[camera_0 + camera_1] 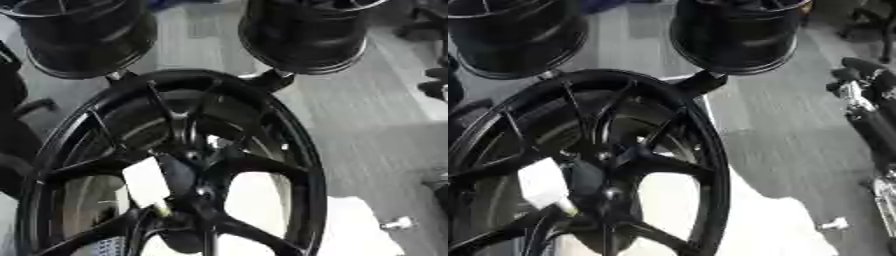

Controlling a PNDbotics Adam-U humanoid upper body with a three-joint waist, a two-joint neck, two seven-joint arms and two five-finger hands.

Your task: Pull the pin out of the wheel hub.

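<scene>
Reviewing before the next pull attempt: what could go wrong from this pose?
1. The hub centre is dark and partly covered by a white tag; the pin cannot be made out, so a reach may miss.
2. The right arm sits far off at the view's edge; approaching means crossing the rim and spokes.

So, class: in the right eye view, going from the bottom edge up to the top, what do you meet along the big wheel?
White tag on the hub, then the black wheel's spokes, its upper rim, then two more black wheels standing beyond.
</scene>
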